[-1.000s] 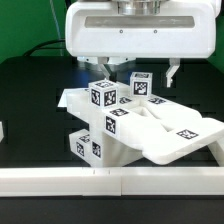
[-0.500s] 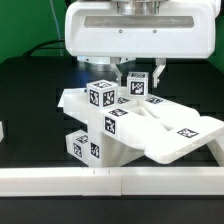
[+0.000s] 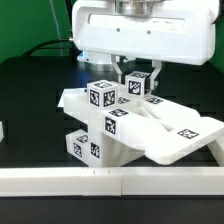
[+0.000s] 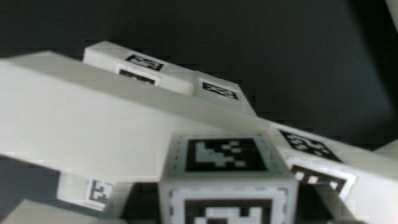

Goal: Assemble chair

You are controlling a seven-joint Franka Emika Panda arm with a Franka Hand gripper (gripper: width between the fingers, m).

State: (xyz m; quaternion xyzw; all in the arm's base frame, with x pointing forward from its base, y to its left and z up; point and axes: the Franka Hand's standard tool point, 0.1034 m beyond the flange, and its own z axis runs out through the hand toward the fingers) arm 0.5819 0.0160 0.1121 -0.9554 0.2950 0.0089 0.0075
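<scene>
Scene: a black desk (image 3: 30,95) carries a group of white plastic chair parts; a long white border rail (image 3: 110,181) lies along the near edge in the exterior view.
Arm: the white body of the robot fills the upper part of the exterior view, directly above the parts.
End effector (image 3: 138,78): it is closed; its two fingers (image 3: 122,76) stand on both sides of a small white block, and they seem to grip it.
Gripped leg block (image 3: 138,85): a small cube-like part with a black-and-white tag on its front face; it stands at the back of the group, just behind the other blocks. In the wrist view the same block (image 4: 226,185) shows very near to the camera, with one tag on its upper face and another on the face below.
Front leg blocks (image 3: 103,97): another tagged block stands to the exterior view's left of the gripped one, on top of a stack; lower in the stack there are more tags (image 3: 85,148).
Seat slab (image 3: 178,130): a wide flat white piece, tilted, leaning on the stack toward the exterior view's right; it has a tag near its outer edge.
Other panel (image 4: 107,110): in the wrist view a large white surface lies behind the block, with tags along its far edge.
Chair: mostly joined into one form; it lies tipped over in the middle of the desk.
</scene>
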